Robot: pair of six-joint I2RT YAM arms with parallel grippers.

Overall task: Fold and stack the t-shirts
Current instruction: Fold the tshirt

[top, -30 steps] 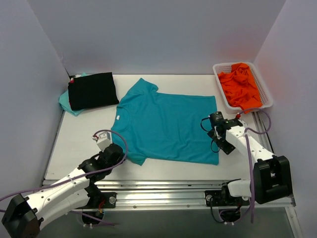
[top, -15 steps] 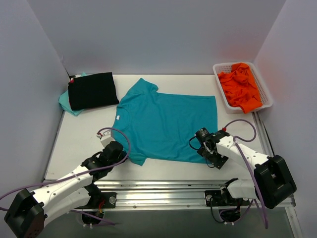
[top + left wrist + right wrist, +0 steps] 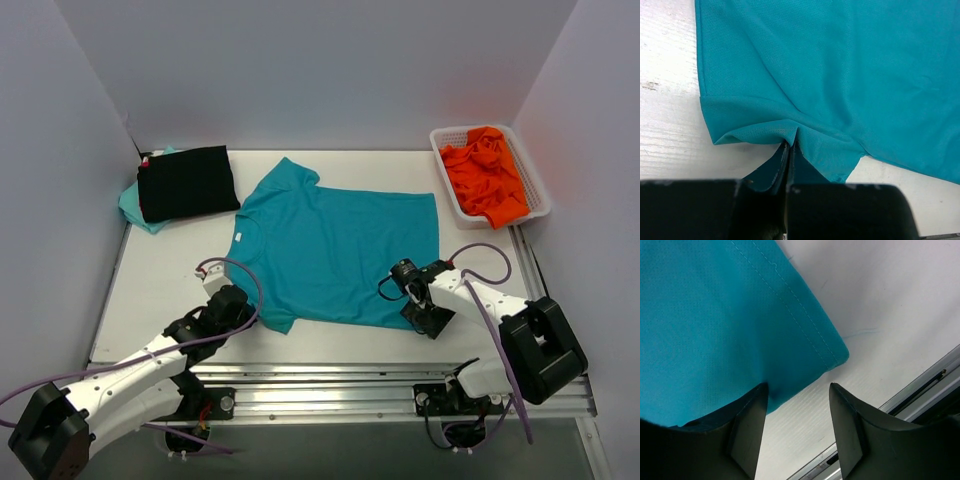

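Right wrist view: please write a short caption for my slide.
Open right gripper straddles the hem corner of the flat teal t-shirt on the white table.

Count, top view:
- Teal shirts: 2. One spread flat (image 3: 335,258) mid-surface; one folded (image 3: 132,208), only an edge showing under the black shirt.
- Black shirts: 1, folded (image 3: 186,182), far left corner.
- Orange shirts (image 3: 484,177): heaped in the basket; number cannot be told.
- Baskets: 1, white mesh (image 3: 540,190), far right.
- Arms: 2, one claw each: left claw (image 3: 238,308), right claw (image 3: 411,291).
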